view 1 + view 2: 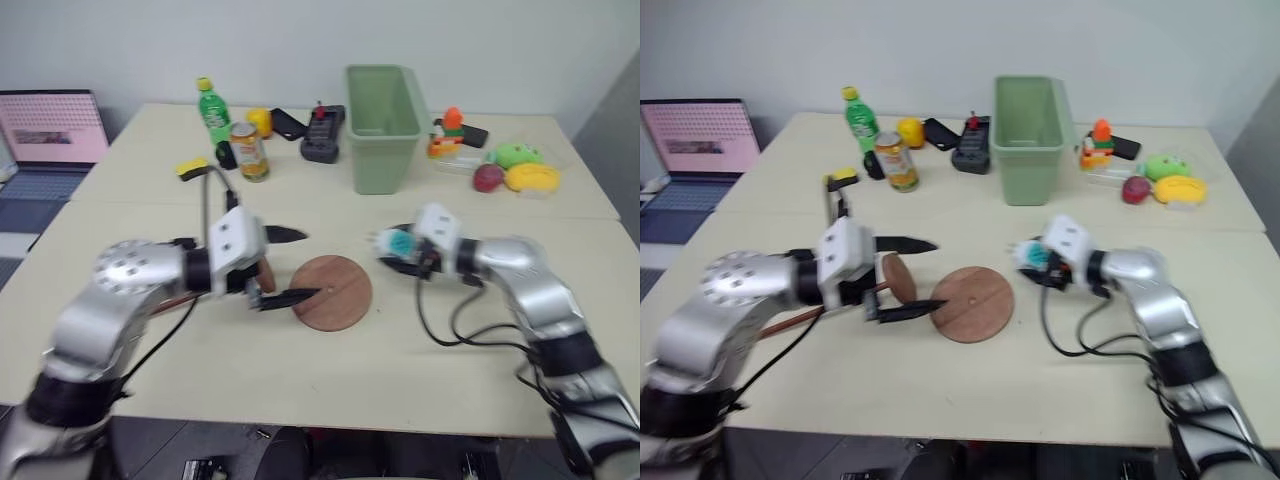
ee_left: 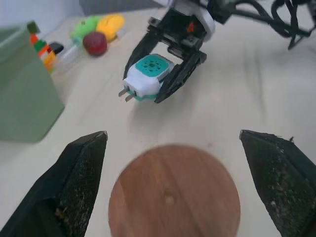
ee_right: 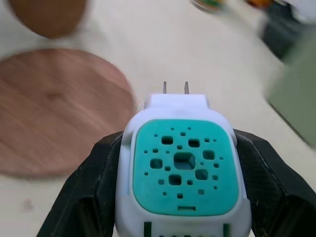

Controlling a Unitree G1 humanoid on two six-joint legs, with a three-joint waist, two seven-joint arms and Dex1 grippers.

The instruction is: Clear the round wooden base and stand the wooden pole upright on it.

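On the cream table (image 1: 400,380), the round wooden base (image 1: 332,292) lies flat and bare. Just beside it on the robot's right, the right gripper (image 1: 392,246) pinches a white-and-teal plug adapter (image 2: 147,77) — held clear of the disc. The left gripper (image 1: 285,266) hangs spread wide at the base's left edge, with the wooden pole (image 1: 840,300) lying under it — its end disc (image 1: 899,277) close to the base.

Silver arms, black cables
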